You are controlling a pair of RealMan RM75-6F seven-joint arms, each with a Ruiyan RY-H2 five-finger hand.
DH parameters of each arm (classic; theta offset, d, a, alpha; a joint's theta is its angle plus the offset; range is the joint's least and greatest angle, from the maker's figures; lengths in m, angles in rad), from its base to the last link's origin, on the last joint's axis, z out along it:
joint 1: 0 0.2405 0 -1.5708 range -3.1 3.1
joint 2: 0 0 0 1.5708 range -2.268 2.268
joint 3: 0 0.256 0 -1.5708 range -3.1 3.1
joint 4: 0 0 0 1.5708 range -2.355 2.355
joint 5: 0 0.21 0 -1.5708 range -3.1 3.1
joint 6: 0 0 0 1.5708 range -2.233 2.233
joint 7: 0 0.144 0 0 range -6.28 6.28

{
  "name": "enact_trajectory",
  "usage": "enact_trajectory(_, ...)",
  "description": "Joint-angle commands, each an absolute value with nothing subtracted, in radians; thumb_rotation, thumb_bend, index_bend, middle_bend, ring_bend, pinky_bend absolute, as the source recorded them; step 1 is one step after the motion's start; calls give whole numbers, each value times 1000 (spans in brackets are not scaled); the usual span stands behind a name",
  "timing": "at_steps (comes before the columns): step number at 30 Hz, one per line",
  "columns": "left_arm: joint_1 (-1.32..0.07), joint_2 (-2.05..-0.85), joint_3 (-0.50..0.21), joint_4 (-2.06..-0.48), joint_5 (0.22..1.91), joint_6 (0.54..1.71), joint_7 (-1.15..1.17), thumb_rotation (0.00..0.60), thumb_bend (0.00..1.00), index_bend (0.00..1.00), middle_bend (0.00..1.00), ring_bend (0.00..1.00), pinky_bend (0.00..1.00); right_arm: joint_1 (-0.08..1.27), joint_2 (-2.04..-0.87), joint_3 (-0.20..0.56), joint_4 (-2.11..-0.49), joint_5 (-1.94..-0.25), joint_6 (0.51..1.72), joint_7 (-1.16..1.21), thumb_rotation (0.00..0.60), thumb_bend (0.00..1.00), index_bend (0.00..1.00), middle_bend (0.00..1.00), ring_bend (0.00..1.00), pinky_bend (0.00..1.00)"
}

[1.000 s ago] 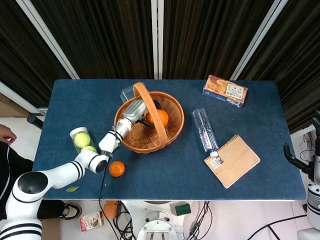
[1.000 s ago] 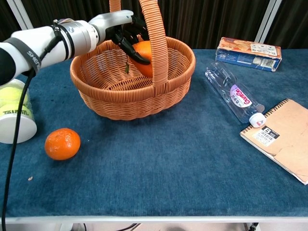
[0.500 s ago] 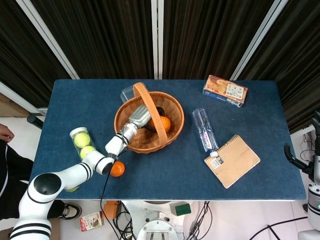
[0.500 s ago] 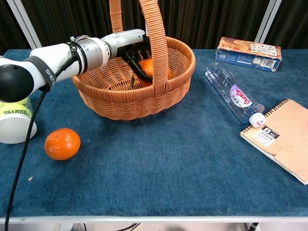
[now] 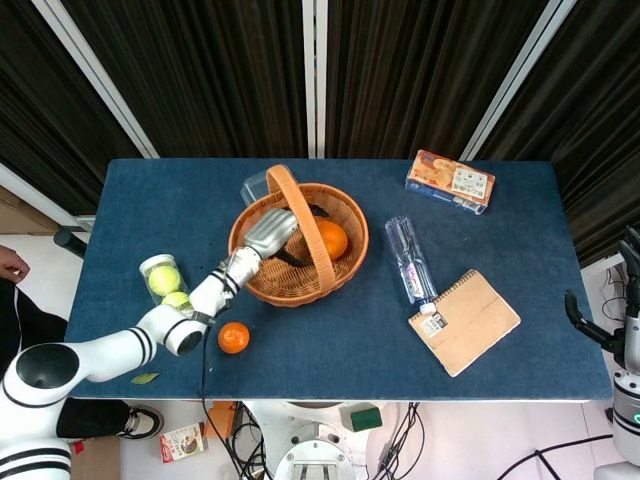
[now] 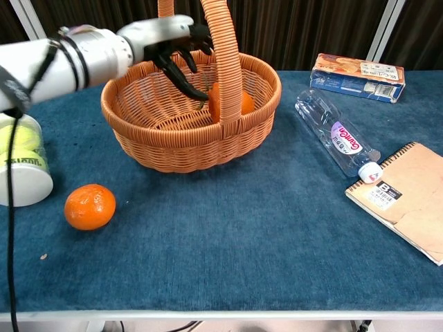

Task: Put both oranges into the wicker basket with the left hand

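On my far left stands a tennis ball tube (image 6: 19, 166), with one orange (image 6: 90, 206) loose on the table just beside it. My left hand (image 6: 169, 43) hangs over the wicker basket (image 6: 190, 149), fingers spread, holding nothing. The other orange (image 6: 230, 101) lies inside the basket. I can't judge my right hand (image 5: 627, 300).

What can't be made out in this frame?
- Orange in the wicker basket: partly behind the handle, chest view.
- Right hand: cut off by the head view's edge; absent from chest view.
- Clear container behind the basket: mostly hidden, contents unclear.
- Bottle label: too small.
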State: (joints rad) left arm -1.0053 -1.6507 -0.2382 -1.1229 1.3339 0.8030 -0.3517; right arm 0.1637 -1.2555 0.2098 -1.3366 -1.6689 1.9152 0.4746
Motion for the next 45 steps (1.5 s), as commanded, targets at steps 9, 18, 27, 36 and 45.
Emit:
enact_trajectory(9,-709,-1183,-96,-1630,1435,1094,-172,600,123,344,289,166,318,171,-1258,223,-1315,-1657,1909,495,600,374,0,0,0,0)
enact_trajectory(18,-507,-1136,67,-1652,1588,1277,-217,600,134,377,386,258,371,181,-1276,228,-1286,-1650,1900,496,600,374,0,0,0,0)
enact_trajectory(27,-458,-1254,132,-1602,1688,1272,-140,600,134,365,361,259,379,186,-1285,220,-1288,-1660,1896,486,600,373,0,0,0,0)
enact_trajectory(36,-465,-1392,95,-1544,1691,1234,19,600,134,332,329,255,386,184,-1276,220,-1300,-1656,1892,476,600,374,0,0,0,0)
enact_trajectory(45,-485,-1465,89,-1485,1677,1159,150,600,134,305,290,233,373,177,-1259,232,-1316,-1642,1902,484,600,374,0,0,0,0)
